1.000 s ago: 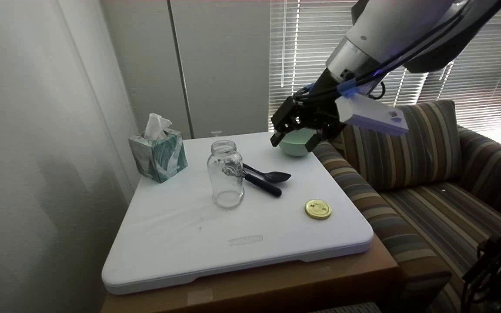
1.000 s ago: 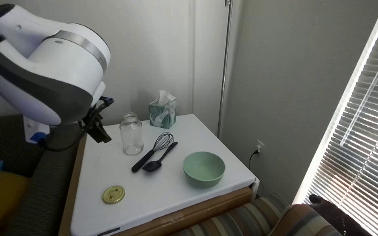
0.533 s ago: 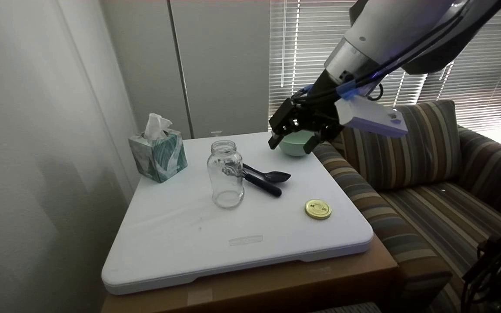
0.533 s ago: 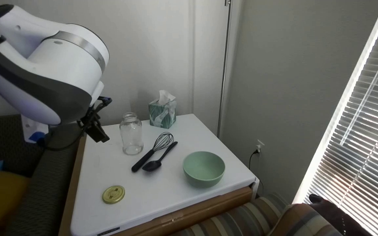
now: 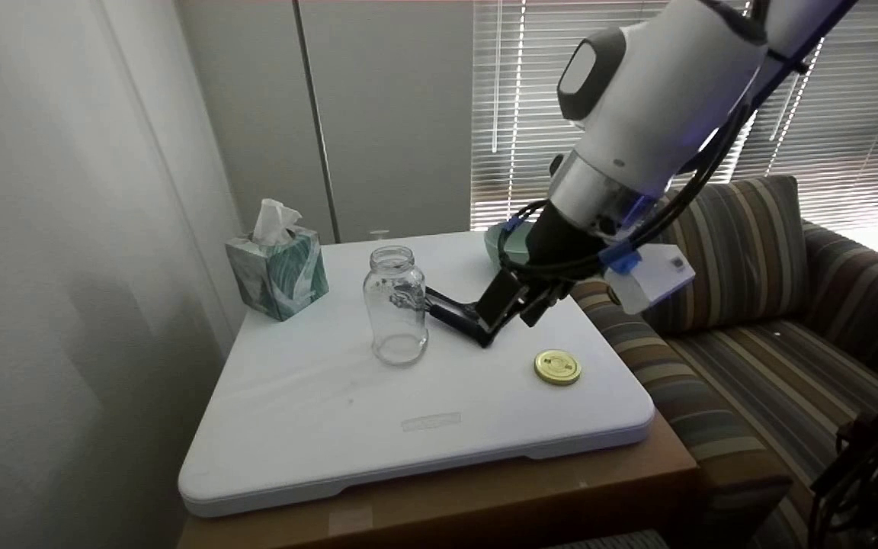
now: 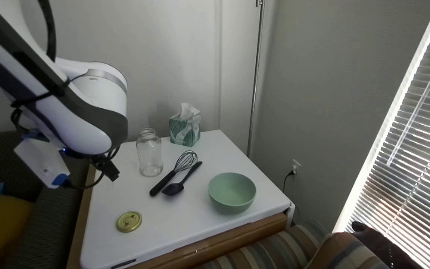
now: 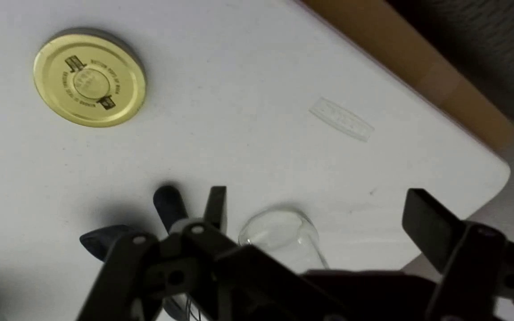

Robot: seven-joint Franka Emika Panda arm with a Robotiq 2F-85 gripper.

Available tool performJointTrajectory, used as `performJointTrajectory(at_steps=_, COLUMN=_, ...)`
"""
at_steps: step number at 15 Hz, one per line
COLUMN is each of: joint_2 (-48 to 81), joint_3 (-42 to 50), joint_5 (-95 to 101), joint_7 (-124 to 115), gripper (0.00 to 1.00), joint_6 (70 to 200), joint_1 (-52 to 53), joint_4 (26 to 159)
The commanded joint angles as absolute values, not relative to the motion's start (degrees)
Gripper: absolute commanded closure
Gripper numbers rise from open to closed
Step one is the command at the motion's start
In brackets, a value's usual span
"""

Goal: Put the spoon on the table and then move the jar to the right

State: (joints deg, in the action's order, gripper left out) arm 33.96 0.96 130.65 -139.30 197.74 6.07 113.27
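With the slim black spoon (image 6: 175, 187) resting on the white round-cornered table (image 5: 294, 427), the clear cylindrical glass jar (image 5: 397, 313) standing upright is presumably next; the black two-fingered gripper (image 7: 317, 209), spread and empty, should be lowered astride it and closed gently, the black-handled wire whisk (image 6: 174, 173) avoided

Counted on one table (image 5: 294, 427): one jar (image 6: 150, 154), one spoon (image 6: 179, 185), one whisk (image 6: 171, 175), one bowl (image 6: 232, 192), one lid (image 6: 129, 221), one tissue box (image 6: 185, 131) with a single tissue (image 6: 189, 110). Counted in both exterior views: one arm (image 6: 99, 87). Counted in the wrist view: one gripper (image 7: 319, 214) with two fingers (image 7: 431, 227). Counted in an exterior view: one outlet (image 6: 295, 166). Counted in an exterior view: one striped cushion (image 5: 721, 267).
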Motion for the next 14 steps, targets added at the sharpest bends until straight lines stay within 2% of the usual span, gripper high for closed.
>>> performJointTrajectory(at_steps=1, joint_2=37.17, joint_3=5.79, joint_5=141.74, joint_7=-144.73, gripper=0.00, joint_6=198.72, joint_1=11.86, joint_4=109.38)
performJointTrajectory(at_steps=2, joint_2=37.12, joint_3=8.09, joint_5=143.56, joint_7=-146.65, gripper=0.00, joint_6=198.62, joint_1=14.21, joint_4=108.69)
performJointTrajectory(at_steps=3, joint_2=36.86, joint_3=4.38, joint_5=139.80, joint_7=-143.54, gripper=0.00, joint_6=197.75, joint_1=10.04, joint_4=110.82)
performJointTrajectory(at_steps=9, joint_2=37.43, joint_3=7.40, joint_5=142.89, joint_7=-144.79, gripper=0.00, joint_6=198.17, joint_1=13.96, joint_4=108.31)
performJointTrajectory(at_steps=14, joint_2=36.45, joint_3=10.21, joint_5=153.25, joint_7=-142.44, gripper=0.00, joint_6=198.36, joint_1=18.96, joint_4=106.90)
